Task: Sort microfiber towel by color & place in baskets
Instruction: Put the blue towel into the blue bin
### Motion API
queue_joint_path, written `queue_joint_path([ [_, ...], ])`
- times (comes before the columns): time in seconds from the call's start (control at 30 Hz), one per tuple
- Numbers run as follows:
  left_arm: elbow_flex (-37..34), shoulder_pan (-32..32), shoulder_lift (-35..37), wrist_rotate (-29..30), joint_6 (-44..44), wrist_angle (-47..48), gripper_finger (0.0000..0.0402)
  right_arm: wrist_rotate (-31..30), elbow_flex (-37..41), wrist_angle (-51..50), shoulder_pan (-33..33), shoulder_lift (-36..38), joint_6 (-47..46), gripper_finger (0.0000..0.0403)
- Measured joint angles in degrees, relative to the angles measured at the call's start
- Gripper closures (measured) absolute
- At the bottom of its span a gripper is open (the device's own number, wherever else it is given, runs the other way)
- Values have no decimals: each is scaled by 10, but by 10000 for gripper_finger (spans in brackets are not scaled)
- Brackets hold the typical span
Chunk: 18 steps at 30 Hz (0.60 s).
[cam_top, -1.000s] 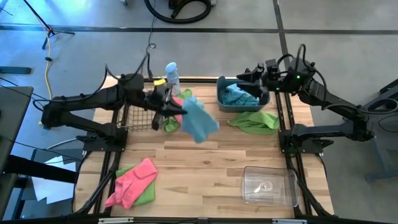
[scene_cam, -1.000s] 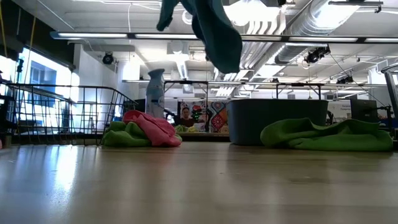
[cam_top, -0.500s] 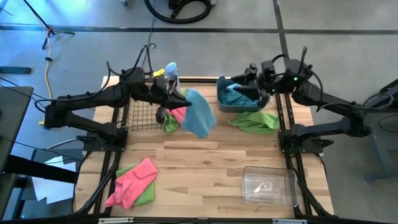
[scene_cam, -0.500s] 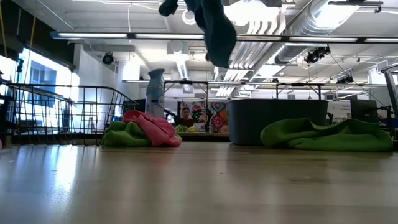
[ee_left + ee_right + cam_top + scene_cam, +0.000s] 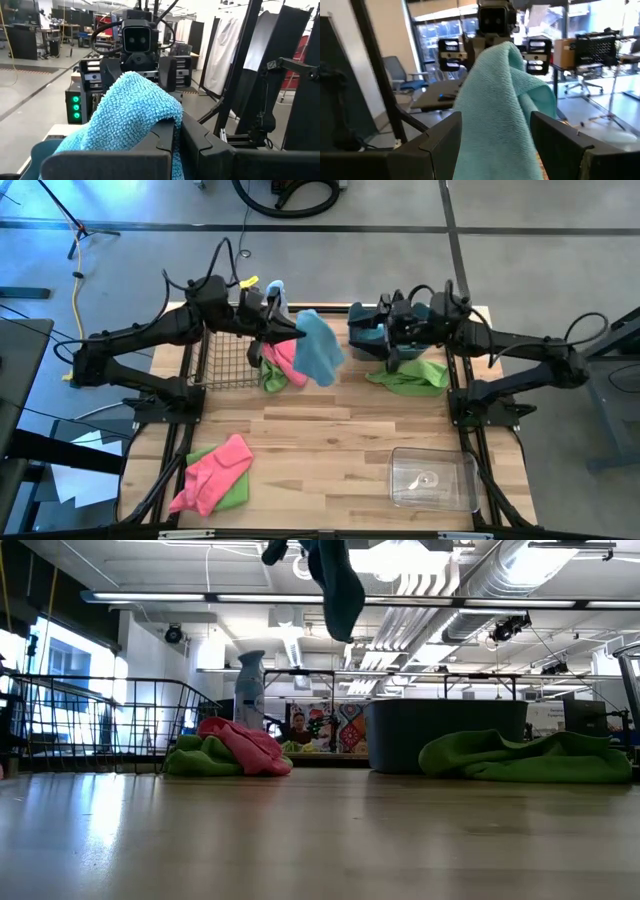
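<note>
I have the left gripper (image 5: 298, 333) raised above the table (image 5: 330, 435), its fingers (image 5: 165, 137) clamped on a teal-blue towel (image 5: 318, 348) that hangs free in the air between the black wire basket (image 5: 222, 360) and the grey-blue tub (image 5: 362, 348). In the low view the same towel (image 5: 335, 580) dangles well clear of the tabletop. The right gripper (image 5: 392, 340) faces it from the tub's side, over the tub's edge nearest the hanging towel, with its fingers (image 5: 440, 142) standing apart but still short of the cloth.

Relative to the wire basket: a pink towel (image 5: 283, 360) and a lime green towel (image 5: 272, 378) lie bunched together on the table just beside it, on the side toward the tub, and a spray bottle (image 5: 275, 290) stands at its far corner. Another teal-blue towel (image 5: 368, 332) shows inside the tub, partly hidden by the right arm. A second lime green towel (image 5: 410, 376) is spread on the table against the tub's near side. At the table's near left corner, well apart from the basket, a pink towel (image 5: 213, 470) lies on top of a green one (image 5: 236, 492). The clear plastic box (image 5: 432, 478) sits near the front right corner.
</note>
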<state>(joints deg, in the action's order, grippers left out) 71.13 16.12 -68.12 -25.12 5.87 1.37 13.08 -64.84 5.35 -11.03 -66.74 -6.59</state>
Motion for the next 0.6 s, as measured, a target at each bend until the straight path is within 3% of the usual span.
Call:
queue_joint_path([
  [0.2, 0, 0, -6, 0, 5, 2, 401, -31, 0, -1, 10, -17, -2, 171],
  [0.6, 0, -9, -50, 0, 5, -40, 401, -34, 0, -4, 10, -32, 0, 171],
])
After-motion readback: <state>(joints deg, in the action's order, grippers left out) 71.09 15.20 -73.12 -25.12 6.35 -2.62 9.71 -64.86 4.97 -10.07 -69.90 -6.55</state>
